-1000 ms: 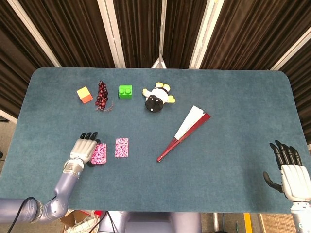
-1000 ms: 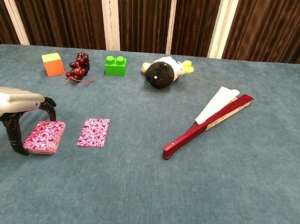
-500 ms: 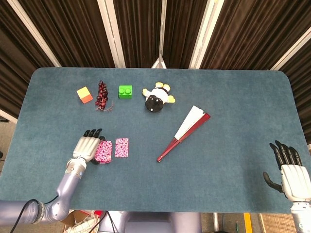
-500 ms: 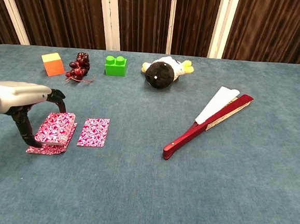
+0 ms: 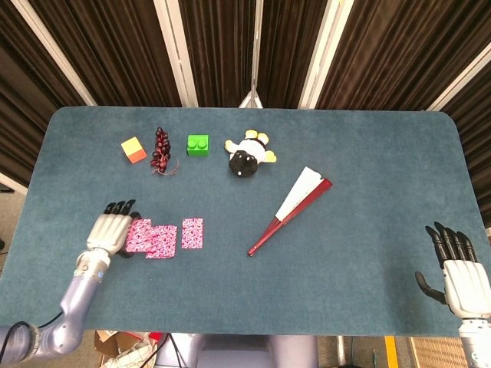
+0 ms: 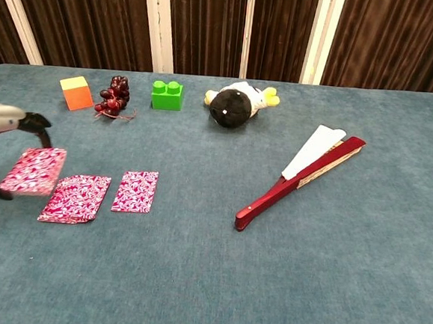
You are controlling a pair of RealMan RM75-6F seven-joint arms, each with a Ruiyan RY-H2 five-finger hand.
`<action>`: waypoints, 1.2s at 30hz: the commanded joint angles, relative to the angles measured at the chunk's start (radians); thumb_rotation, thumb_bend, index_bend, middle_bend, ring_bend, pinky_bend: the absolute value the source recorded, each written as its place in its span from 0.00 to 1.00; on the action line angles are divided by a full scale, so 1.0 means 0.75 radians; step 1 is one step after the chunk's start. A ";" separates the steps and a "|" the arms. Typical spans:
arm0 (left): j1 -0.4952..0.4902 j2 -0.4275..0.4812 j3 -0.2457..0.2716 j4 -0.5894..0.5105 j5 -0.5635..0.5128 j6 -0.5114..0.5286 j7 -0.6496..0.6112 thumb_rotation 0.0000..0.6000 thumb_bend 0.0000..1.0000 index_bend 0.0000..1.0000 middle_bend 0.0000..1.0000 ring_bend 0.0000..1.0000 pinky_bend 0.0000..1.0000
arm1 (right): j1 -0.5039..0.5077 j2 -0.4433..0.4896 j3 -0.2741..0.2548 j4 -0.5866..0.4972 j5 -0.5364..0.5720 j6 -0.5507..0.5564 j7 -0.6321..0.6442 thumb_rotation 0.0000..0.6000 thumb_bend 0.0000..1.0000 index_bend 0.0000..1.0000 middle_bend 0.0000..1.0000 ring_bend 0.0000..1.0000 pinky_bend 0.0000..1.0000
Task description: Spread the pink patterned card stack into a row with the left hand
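1. Two sets of fingers (image 6: 39, 122) matter here: the dark tips on top and the one below are clamped on the lifted part of the pink patterned card stack (image 6: 33, 170), held tilted above the tabletop (image 6: 214, 282).
2. The cards look thin, light, smooth and slippery; they probably slide off singly under slight pressure, so a hold by the short edges seems safest, with a light touch.
3. Placed from the single card (image 6: 135, 191): a second card patch (image 6: 75, 197) lies just left of it, and the held stack is further left again.
4. The left hand (image 5: 109, 232) is palm down, its forearm reaching in from the near left corner.
5. The right hand (image 5: 459, 272) rests far right of that single card, fingers apart, holding nothing.
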 commanded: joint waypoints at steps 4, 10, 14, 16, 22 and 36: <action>0.050 0.020 0.062 0.055 0.027 -0.044 -0.038 1.00 0.40 0.48 0.00 0.00 0.00 | -0.001 -0.003 -0.001 0.001 -0.003 0.002 -0.005 1.00 0.37 0.00 0.00 0.00 0.05; 0.072 -0.005 0.080 0.112 0.046 -0.074 -0.052 1.00 0.33 0.37 0.00 0.00 0.00 | -0.001 -0.003 0.001 -0.003 0.001 0.003 -0.009 1.00 0.37 0.00 0.00 0.00 0.05; 0.072 -0.001 0.081 0.115 0.037 -0.083 -0.032 1.00 0.23 0.23 0.00 0.00 0.00 | 0.001 -0.001 0.004 -0.004 0.005 0.000 -0.008 1.00 0.37 0.00 0.00 0.00 0.05; 0.070 0.009 0.082 0.106 0.021 -0.086 -0.016 1.00 0.20 0.17 0.00 0.00 0.00 | 0.000 0.000 0.003 -0.006 0.005 0.000 -0.006 1.00 0.37 0.00 0.00 0.00 0.05; 0.066 0.053 0.084 0.063 -0.024 -0.094 0.018 1.00 0.15 0.04 0.00 0.00 0.00 | -0.003 -0.006 0.000 0.000 0.000 0.006 -0.006 1.00 0.37 0.00 0.00 0.00 0.05; 0.247 0.255 0.091 -0.156 0.314 0.134 -0.253 1.00 0.15 0.00 0.00 0.00 0.00 | -0.003 -0.007 0.001 0.000 -0.005 0.010 -0.021 1.00 0.37 0.00 0.00 0.00 0.05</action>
